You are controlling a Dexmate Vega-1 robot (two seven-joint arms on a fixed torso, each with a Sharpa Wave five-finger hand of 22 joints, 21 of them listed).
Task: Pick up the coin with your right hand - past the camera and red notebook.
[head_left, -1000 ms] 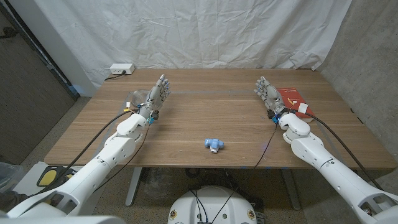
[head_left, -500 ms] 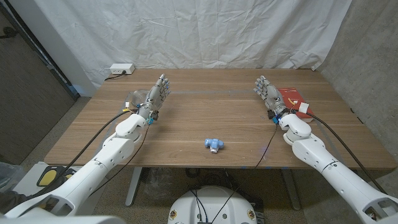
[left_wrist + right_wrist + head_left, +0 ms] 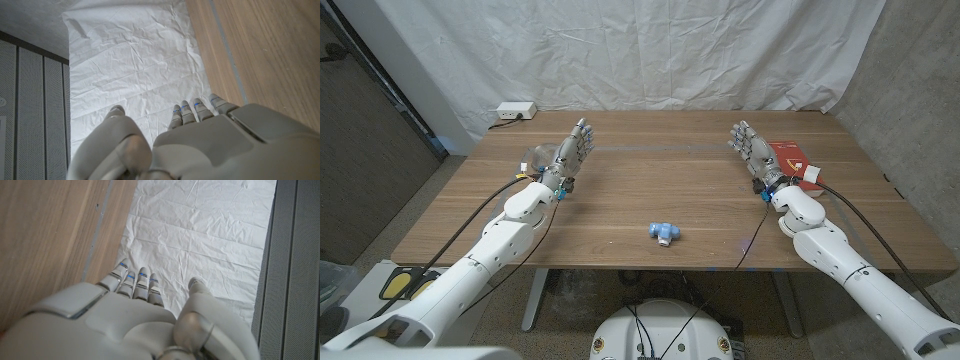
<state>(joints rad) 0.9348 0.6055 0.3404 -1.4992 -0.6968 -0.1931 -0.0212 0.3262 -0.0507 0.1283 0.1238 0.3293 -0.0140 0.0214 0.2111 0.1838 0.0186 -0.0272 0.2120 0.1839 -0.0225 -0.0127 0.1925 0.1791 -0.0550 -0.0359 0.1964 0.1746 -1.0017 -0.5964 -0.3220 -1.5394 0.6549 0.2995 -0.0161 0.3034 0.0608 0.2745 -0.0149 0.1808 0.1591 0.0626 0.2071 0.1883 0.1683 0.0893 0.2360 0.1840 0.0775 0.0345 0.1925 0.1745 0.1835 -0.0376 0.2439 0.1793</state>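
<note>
**Red notebook by the right fingers, coin not yet made out**

Both hands hover over the wooden table (image 3: 650, 190) well apart, each turned on its edge with fingers extended and loosely spread, grasping nothing. The right hand (image 3: 752, 152) looks poised as a start pose — fingers pointing toward the far edge and the white backdrop sheet (image 3: 620, 50), which the right wrist view confirms beyond the fingertips (image 3: 136, 280).

Just outboard of the right fingers lies the red notebook (image 3: 790, 158), partly behind the wrist, probably set there as the landmark the task names. The coin itself I cannot pick out in any view (too small, or hidden by the hand and notebook); judging by the task, it should sit beyond the notebook, further from the robot than the fingertips. No camera object is plainly identifiable either.

The left hand (image 3: 572, 155) mirrors the right, fingers released; something pale and clear sits beside its fingers, too unclear to name. A small blue object (image 3: 663, 232) lies well behind both sets of fingers, toward the robot — off the likely path. A white power strip (image 3: 514, 111) rests at the far edge beyond the left fingers.
</note>
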